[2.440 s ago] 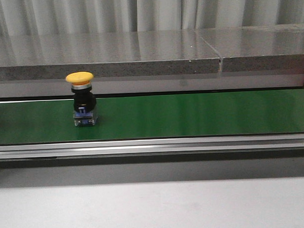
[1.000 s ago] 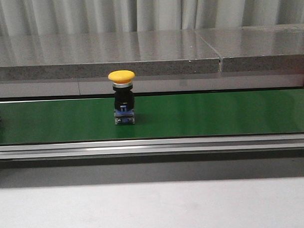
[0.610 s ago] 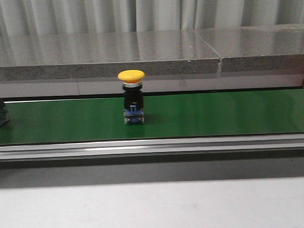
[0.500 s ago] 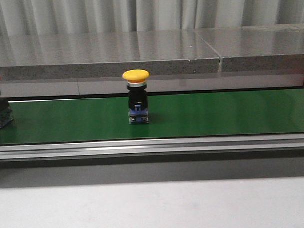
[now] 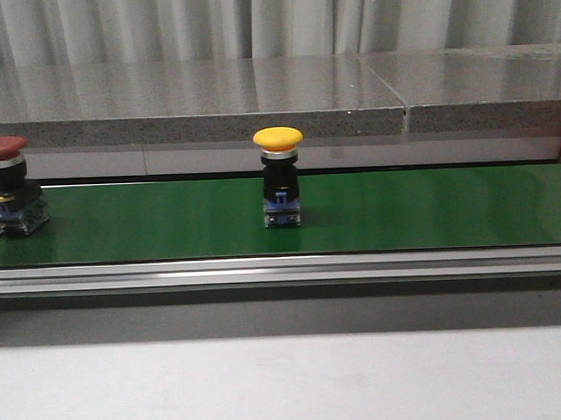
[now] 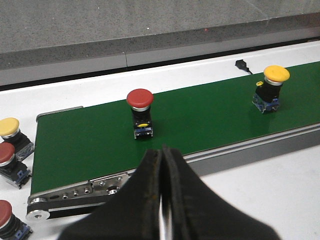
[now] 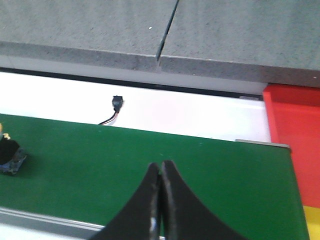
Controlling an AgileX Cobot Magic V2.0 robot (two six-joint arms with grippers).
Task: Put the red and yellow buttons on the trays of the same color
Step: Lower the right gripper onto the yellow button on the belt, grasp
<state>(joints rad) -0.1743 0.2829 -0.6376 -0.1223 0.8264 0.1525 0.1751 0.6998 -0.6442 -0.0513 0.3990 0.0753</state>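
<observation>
A yellow button (image 5: pixel 279 177) stands upright near the middle of the green belt (image 5: pixel 428 209); it also shows in the left wrist view (image 6: pixel 270 89) and partly in the right wrist view (image 7: pixel 8 154). A red button (image 5: pixel 11 187) stands on the belt at the far left, seen as well in the left wrist view (image 6: pixel 140 112). My left gripper (image 6: pixel 162 152) is shut and empty, hanging over the belt's near rail, short of the red button. My right gripper (image 7: pixel 161 166) is shut and empty above the belt. A red tray (image 7: pixel 292 120) and a yellow tray's corner (image 7: pixel 312 222) lie past the belt's right end.
Several spare red and yellow buttons (image 6: pixel 11 150) stand on the white table by the belt's left end. A grey stone ledge (image 5: pixel 258 100) runs behind the belt. A small black cable plug (image 7: pixel 116 104) lies on the white surface behind the belt.
The yellow button has ridden the belt rightward from the left part to near the middle. The red button has come into view at the left edge and moved right.
</observation>
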